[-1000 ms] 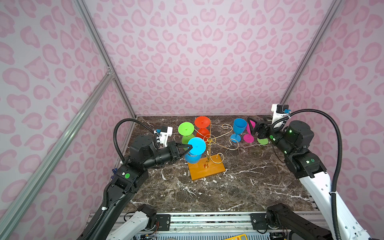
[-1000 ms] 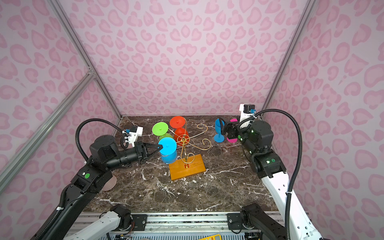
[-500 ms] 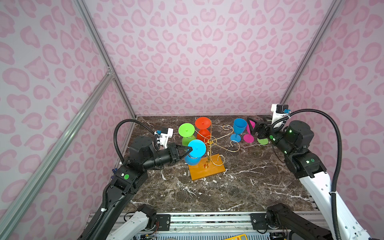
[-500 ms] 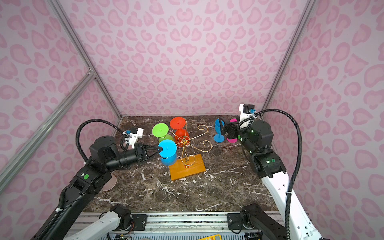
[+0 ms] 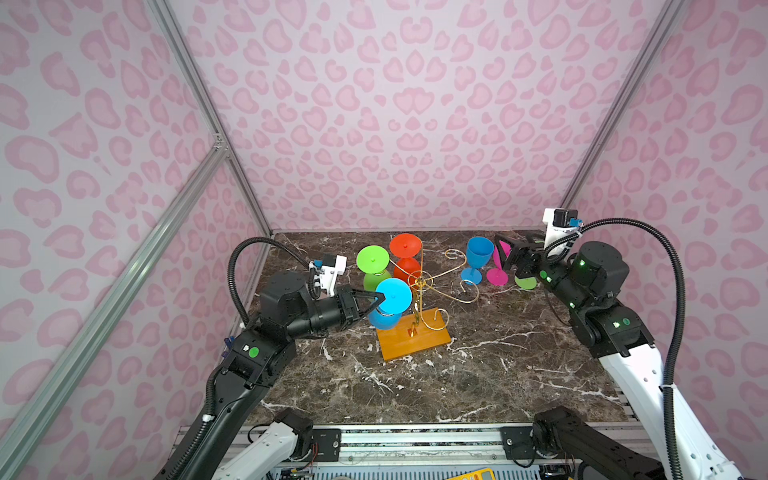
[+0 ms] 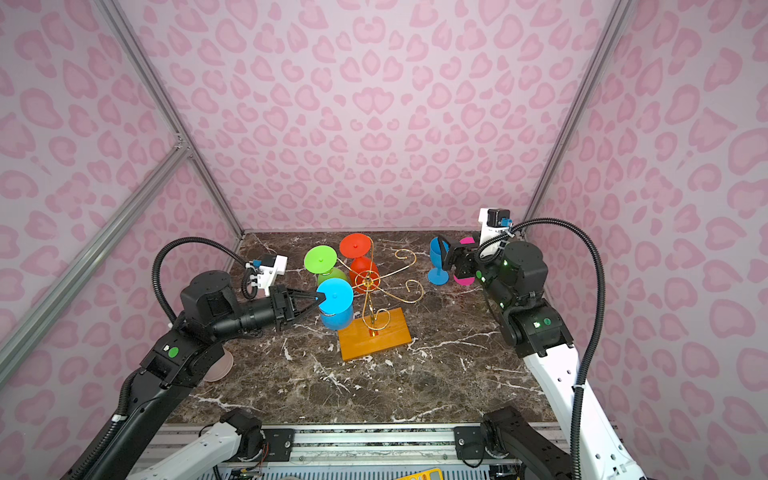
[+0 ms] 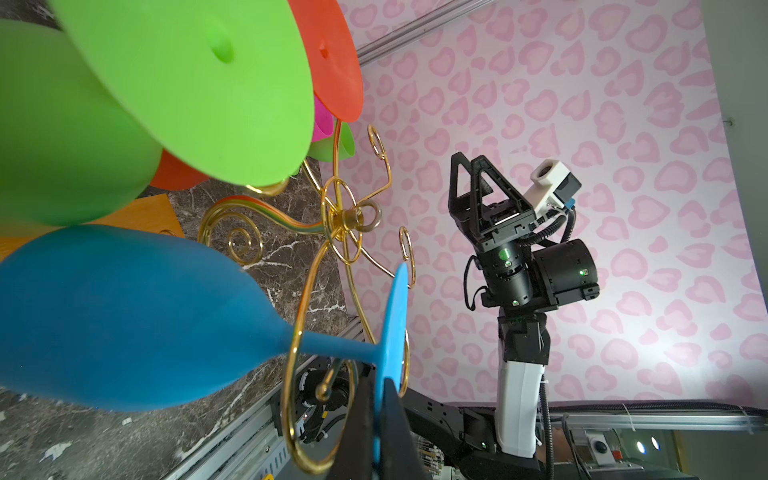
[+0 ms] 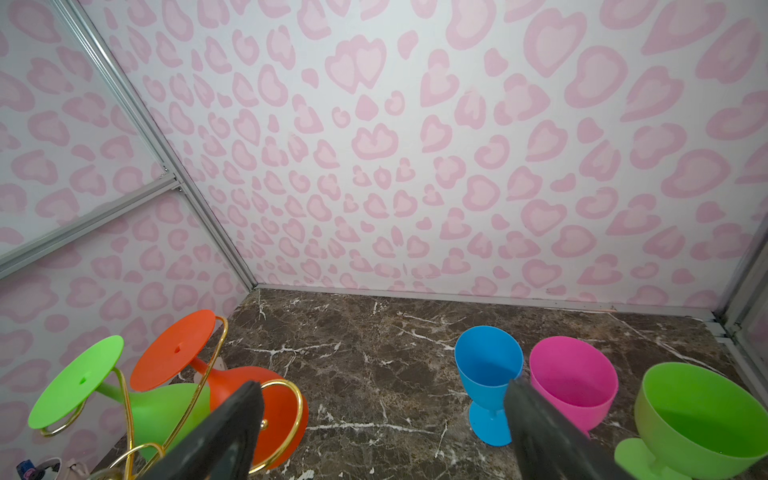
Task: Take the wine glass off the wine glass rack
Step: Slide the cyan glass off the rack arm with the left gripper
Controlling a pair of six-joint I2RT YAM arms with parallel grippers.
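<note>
As the wine glass (image 5: 394, 296) hangs, the left gripper (image 5: 380, 299) pinches its foot.

— How many wine glasses?
— Six. Three hang: hanging green glass (image 5: 372, 259), red glass (image 5: 405, 245), hanging blue glass (image 5: 394, 295). Three stand upright: standing blue glass (image 8: 488, 365), pink glass (image 8: 571, 374), standing green glass (image 8: 702, 415).
— And racks?
— One gold wire wine glass rack (image 5: 419, 340), with six curled arms.

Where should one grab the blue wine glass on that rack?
Take the blue wine glass by the rim of its flat foot, from the outer side, away from the wine glass rack post. It hangs upside down, stem in a wire scroll, so that thin edge juts free; the left gripper pinches it.
</note>
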